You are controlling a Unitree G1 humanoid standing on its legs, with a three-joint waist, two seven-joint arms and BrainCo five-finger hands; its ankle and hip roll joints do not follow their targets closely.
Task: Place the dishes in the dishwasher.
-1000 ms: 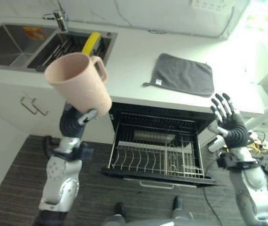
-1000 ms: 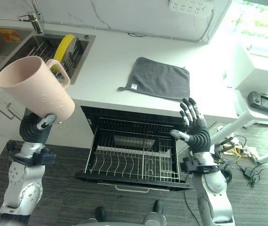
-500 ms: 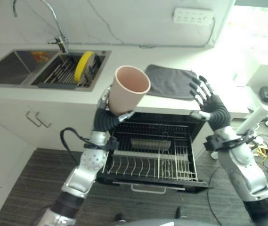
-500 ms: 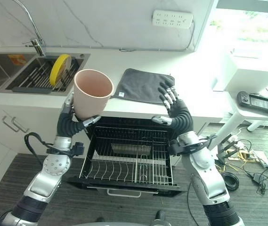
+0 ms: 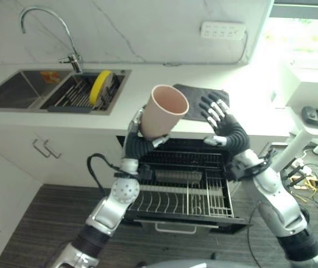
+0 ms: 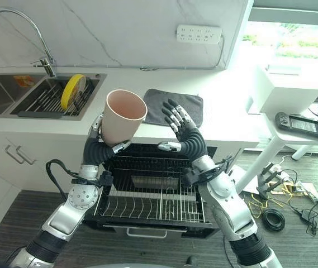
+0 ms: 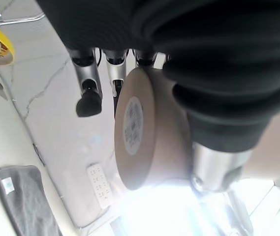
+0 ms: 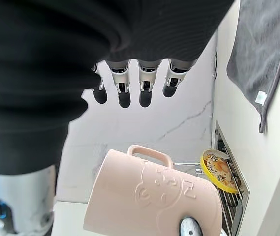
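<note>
One pink cup (image 5: 163,112) is held by the left hand (image 5: 140,142), whose fingers and thumb curl round its lower body; the cup sits above the hand, tilted, with its open mouth turned up and toward the camera. In the right wrist view the cup's handle (image 8: 150,154) shows on the side facing the wall. The cup hangs in the air over the front edge of the white counter (image 6: 226,125), directly above the open dishwasher (image 6: 147,192). The right hand (image 6: 182,132) is raised just beside the cup, apart from it, with fingers spread straight and palm facing the cup, holding nothing. Behind this hand a grey cloth (image 6: 194,109) lies flat on the counter. Below both hands the dishwasher's wire rack (image 5: 186,195) is pulled out, its rows of tines showing bare and the space above it open between the two forearms. To the robot's left, a sink (image 5: 13,92) with a curved tap (image 5: 47,25) is set into the counter; a yellow plate (image 6: 72,92) stands on edge in the rack inside its nearer basin. A white side table (image 6: 309,131) with a dark handheld controller (image 6: 298,123) stands to the right, well apart.
</note>
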